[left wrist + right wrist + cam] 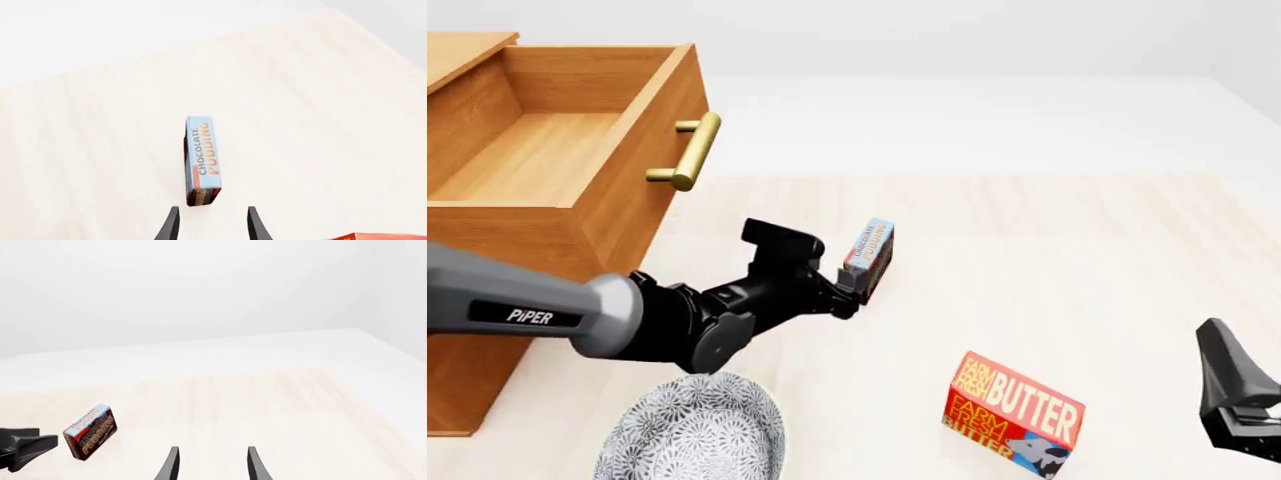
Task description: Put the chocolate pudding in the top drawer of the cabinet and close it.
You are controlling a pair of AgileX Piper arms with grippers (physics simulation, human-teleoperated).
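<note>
**Pudding box on edge before the left end effector; top drawer open**

Left wrist view: The chocolate pudding (202, 161) stands on a narrow edge on the pale wooden surface (320, 130), its light blue side with the printed name facing the camera. The left end effector (213, 223) sits just short of the box, fingers parted wide with nothing between them. The box lines up roughly with the gap but is not inside it. A red corner of a butter box (383, 236) shows at the frame edge.

Front view: The cabinet (507, 250) stands at the left, its top drawer (574, 150) pulled out and open, with the brass handle (690, 152) facing into the scene. The left arm reaches forward from beside the cabinet. Its end effector (843, 287) is at the near end of the pudding box (869, 256), which stands tilted on the surface, well outside the drawer. Contact cannot be confirmed here. A patterned grey plate (694, 432) lies near the front edge, below the arm. A Farm Fresh Butter box (1014, 415) lies to the right of it, apart from the pudding. The right end effector (1244, 400) is at the far right (only partly in frame).

Right wrist view: The right end effector (213, 463) hangs over bare surface, fingers wide apart and holding nothing. The pudding box (91, 438) appears off to one side, with the left arm's dark fingertip (27, 445) just beside it.
</note>
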